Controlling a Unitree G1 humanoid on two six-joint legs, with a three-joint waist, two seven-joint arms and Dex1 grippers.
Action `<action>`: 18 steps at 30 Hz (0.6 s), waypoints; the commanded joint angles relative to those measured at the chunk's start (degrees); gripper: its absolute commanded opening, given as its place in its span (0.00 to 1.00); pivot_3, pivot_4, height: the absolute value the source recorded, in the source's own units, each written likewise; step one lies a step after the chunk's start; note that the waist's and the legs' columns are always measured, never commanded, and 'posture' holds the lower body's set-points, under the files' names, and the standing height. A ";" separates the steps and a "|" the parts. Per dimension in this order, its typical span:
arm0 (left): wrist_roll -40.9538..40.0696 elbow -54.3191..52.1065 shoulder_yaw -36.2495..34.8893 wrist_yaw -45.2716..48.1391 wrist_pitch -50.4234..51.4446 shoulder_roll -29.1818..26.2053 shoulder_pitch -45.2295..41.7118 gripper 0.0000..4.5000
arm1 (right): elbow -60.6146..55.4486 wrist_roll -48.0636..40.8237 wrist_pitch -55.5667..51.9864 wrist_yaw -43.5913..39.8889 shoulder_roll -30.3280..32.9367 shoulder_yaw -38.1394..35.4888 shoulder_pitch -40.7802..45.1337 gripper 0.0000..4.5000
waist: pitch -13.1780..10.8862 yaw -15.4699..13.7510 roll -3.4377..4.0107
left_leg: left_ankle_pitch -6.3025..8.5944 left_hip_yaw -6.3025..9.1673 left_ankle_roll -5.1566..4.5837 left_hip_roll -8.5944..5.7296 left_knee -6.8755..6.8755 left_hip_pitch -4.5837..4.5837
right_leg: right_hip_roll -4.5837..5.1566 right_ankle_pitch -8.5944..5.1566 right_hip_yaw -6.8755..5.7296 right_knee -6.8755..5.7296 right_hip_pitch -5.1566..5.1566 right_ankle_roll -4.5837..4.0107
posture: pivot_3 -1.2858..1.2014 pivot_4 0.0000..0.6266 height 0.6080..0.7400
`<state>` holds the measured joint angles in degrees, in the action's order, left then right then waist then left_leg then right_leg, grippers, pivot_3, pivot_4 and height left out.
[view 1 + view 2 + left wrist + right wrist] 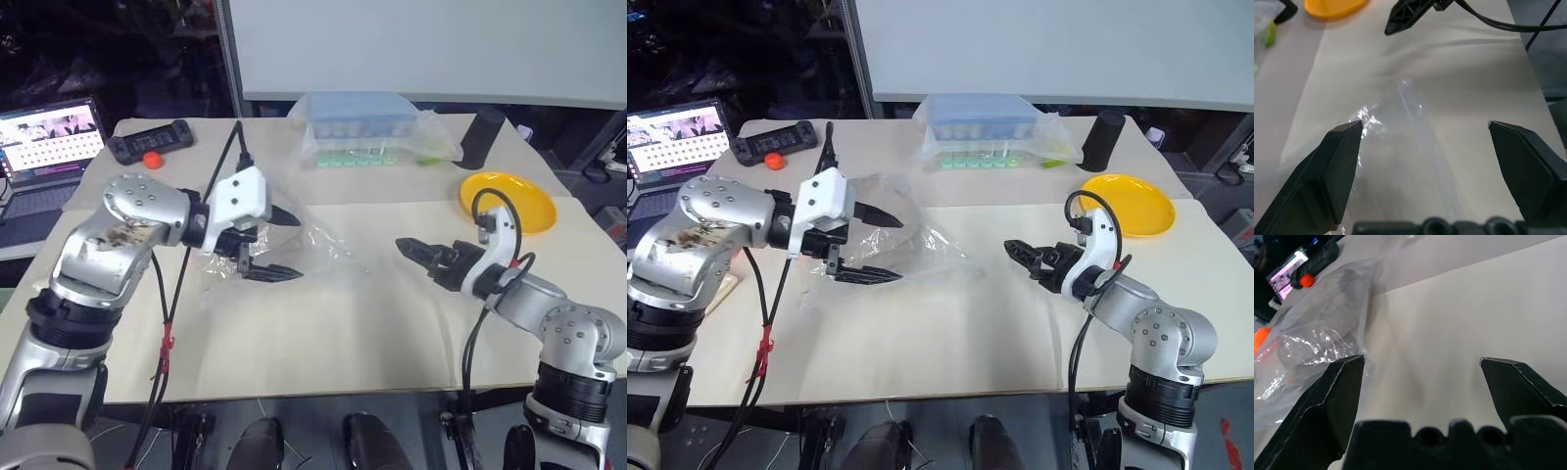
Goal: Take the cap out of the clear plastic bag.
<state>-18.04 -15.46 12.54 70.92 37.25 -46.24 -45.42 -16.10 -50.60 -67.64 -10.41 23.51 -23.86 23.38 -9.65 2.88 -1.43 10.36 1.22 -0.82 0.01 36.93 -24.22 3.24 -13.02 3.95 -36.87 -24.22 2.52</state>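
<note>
On the beige table, left of centre, lies the clear plastic bag; left gripper spread wide above it, empty. Right gripper wide apart, empty; cap not discernible.

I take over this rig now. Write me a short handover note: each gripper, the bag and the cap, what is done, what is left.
Left gripper: open, holds nothing, raised over the clear plastic bag.
Right gripper: open, holds nothing, to the right of the bag, pointing toward it.
Bag: lies crumpled on the table, partly under the left gripper.
Cap: cannot be made out in or near the bag.
Done: cannot tell.
Left: find the cap, confirm it is out of the bag.
</note>
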 commanded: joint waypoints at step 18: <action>25.64 4.55 13.39 -16.63 -16.87 16.95 -3.89 0.98 | 0.23 0.18 3.61 3.99 -0.78 -2.63 -0.27 1.00 | -0.01 -0.71 -0.02 | 0.00 0.01 0.00 -0.08 0.10 -0.11 | 0.06 0.09 -0.03 0.05 0.01 -0.09 | 0.52 0.24 1.00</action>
<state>6.56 -10.95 26.20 55.61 20.13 -29.98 -47.68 -14.89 -49.79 -65.49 -6.64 22.25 -25.21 22.20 -9.66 2.17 -1.45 10.36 1.23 -0.82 -0.07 37.01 -24.32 3.30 -12.93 3.93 -36.82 -24.20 2.42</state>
